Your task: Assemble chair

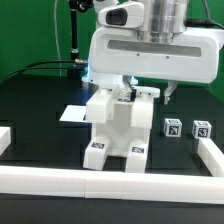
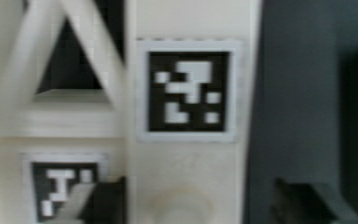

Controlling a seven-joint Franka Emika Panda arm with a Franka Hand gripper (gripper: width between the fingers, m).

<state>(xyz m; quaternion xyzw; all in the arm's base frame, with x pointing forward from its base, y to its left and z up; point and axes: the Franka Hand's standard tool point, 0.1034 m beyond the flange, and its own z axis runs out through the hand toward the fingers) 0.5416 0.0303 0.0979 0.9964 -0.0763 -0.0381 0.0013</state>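
The partly built white chair (image 1: 115,128) stands in the middle of the black table, with marker tags on its two lower front ends. My gripper (image 1: 140,95) is right over its top, with its fingers down on either side of an upright white piece. In the wrist view that white piece (image 2: 190,60) carries a black-and-white tag and runs between the dark fingers (image 2: 105,200). The gripper (image 2: 186,200) is about half open and opening. A second tagged part (image 2: 60,190) lies beside it.
Two small white tagged blocks (image 1: 172,128) (image 1: 202,129) sit at the exterior view's right. The marker board (image 1: 73,114) lies flat at the left behind the chair. A low white rail (image 1: 110,183) runs along the front, with a side wall (image 1: 212,155) at the right.
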